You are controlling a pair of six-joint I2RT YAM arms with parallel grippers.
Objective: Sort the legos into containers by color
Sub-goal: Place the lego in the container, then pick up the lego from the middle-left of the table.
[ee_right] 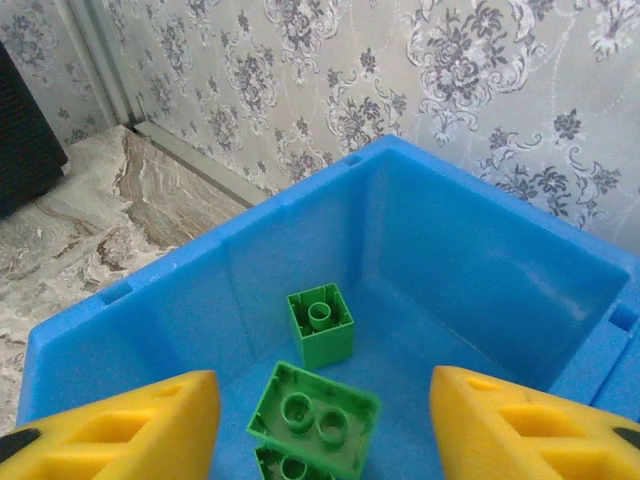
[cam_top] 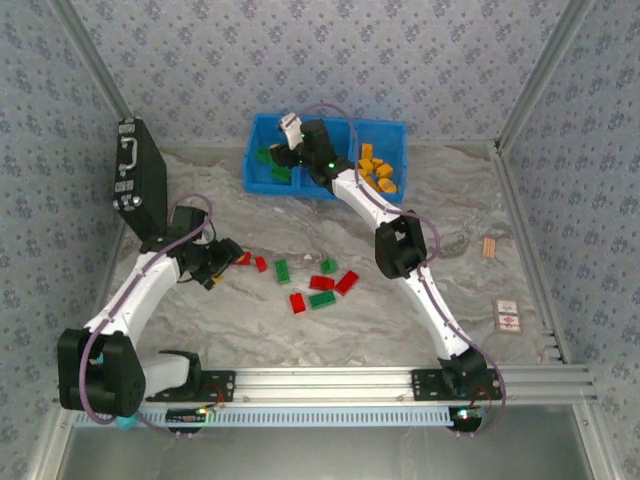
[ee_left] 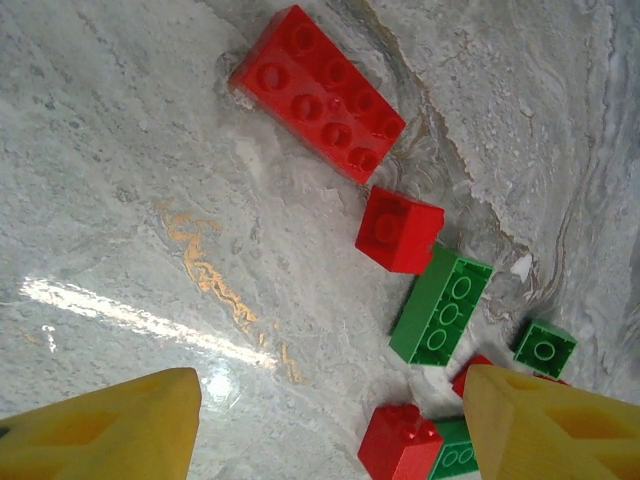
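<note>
The right hand (cam_top: 295, 140) is hanging over the blue bin (cam_top: 262, 188), which is sitting at the far edge of the desk (cam_top: 240, 330), about midway along it. In the right wrist view its yellow fingers (ee_right: 120, 430) are standing wide apart and holding nothing. Below them the left compartment (ee_right: 450, 240) is holding green legos (ee_right: 320, 325). One small brick is sitting underside up, a square one just beside it is lying underside up, and a third is being cut off by the bottom edge. From above, the right compartment (cam_top: 398, 130) is holding a heap of orange legos (cam_top: 377, 172). The arm is hiding most of the middle compartment, so I cannot tell what is lying in it.

The left hand (cam_top: 225, 265) is hovering low over the desk, toward its left edge, with its fingers (ee_left: 100, 430) spread wide and gripping nothing. Under it a long red brick (ee_left: 320, 95) is lying flat. Near that, a small red brick (ee_left: 398, 230) is lying close to a green brick (ee_left: 440, 305). A small green cube (ee_left: 545, 348) is lying apart from these.

From above, loose red legos (cam_top: 347, 282) and loose green legos (cam_top: 283, 271) are lying mixed around the middle of the desk. A black case (cam_top: 140, 185) is standing along the left edge, and two small cards (cam_top: 508, 316) are lying near the right edge.
</note>
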